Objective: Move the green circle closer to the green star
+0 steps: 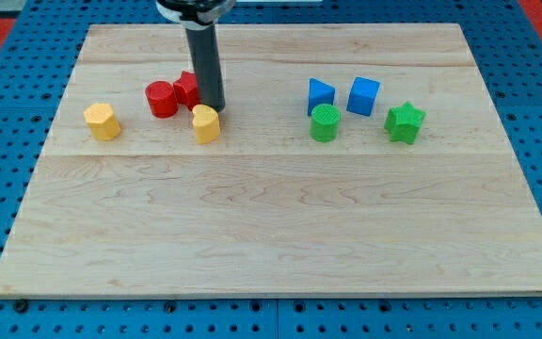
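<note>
The green circle [325,123] stands on the wooden board at the view's right of centre. The green star [405,122] lies further to the view's right, a clear gap apart from the circle. My tip [215,107] is down at the view's upper left, far to the left of both green blocks. It touches or nearly touches the top of a yellow block [206,123] and stands just right of a red block [188,88].
Two blue blocks [320,94] [363,95] sit just above the green circle. A red cylinder [162,99] sits left of the red block. A yellow block [103,121] lies near the board's left edge [36,160]. Blue pegboard surrounds the board.
</note>
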